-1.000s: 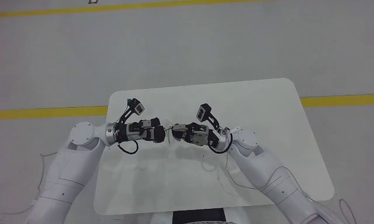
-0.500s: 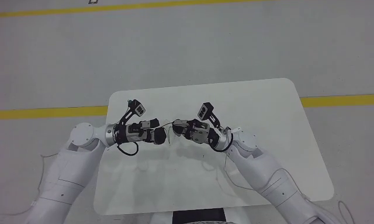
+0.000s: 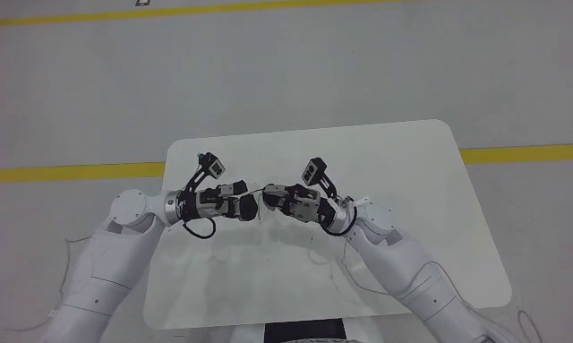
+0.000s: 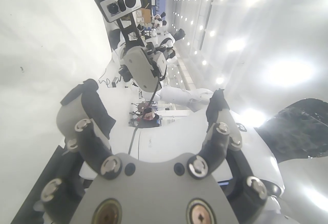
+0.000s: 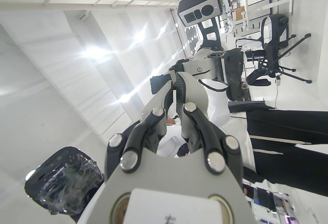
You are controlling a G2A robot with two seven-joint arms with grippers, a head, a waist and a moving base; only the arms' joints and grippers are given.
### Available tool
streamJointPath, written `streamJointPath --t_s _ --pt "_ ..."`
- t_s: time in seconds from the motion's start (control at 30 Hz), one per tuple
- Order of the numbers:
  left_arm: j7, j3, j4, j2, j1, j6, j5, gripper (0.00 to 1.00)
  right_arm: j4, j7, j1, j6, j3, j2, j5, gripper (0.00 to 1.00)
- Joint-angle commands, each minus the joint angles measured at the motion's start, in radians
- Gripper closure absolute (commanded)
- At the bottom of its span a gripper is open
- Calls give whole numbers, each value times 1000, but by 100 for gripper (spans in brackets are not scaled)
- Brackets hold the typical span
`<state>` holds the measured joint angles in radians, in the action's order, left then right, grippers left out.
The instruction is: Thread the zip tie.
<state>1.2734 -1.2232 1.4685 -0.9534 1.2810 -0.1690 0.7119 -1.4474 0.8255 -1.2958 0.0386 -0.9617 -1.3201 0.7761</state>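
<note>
zip tie (image 3: 258, 200) is over the white table (image 3: 403, 164), 9 o'clock of its centre. right gripper (image 5: 175, 84) is at the tie's 3 o'clock, jaws pinched tight on it. left gripper (image 4: 151, 96) is at its 9 o'clock, just beside it, jaws spread wide, holding nothing.

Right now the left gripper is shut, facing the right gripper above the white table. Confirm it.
Wrong: the left gripper is open, its fingers spread wide in the left wrist view. It does face the right gripper above the white table.
</note>
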Motion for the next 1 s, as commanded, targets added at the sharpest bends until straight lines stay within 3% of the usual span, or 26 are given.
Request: streamJointPath --t_s 0.0,0.23,0.4,0.5,0.97 --pt "0 0 1 1 1 1 2 0 -1 -3 0 -2 3 0 -11 100" --pt "-2 1 1 2 1 3 10 1 -4 -22 0 -12 6 3 -69 100" --pt "-1 3 -1 3 1 4 13 38 -12 -21 -1 -19 8 6 -99 100" --pt "-3 4 -4 4 -1 5 13 50 -13 -25 -2 -21 7 7 -114 100" --pt "-12 17 -20 6 -13 8 -2 67 -27 -31 -11 -42 -13 18 -166 100"
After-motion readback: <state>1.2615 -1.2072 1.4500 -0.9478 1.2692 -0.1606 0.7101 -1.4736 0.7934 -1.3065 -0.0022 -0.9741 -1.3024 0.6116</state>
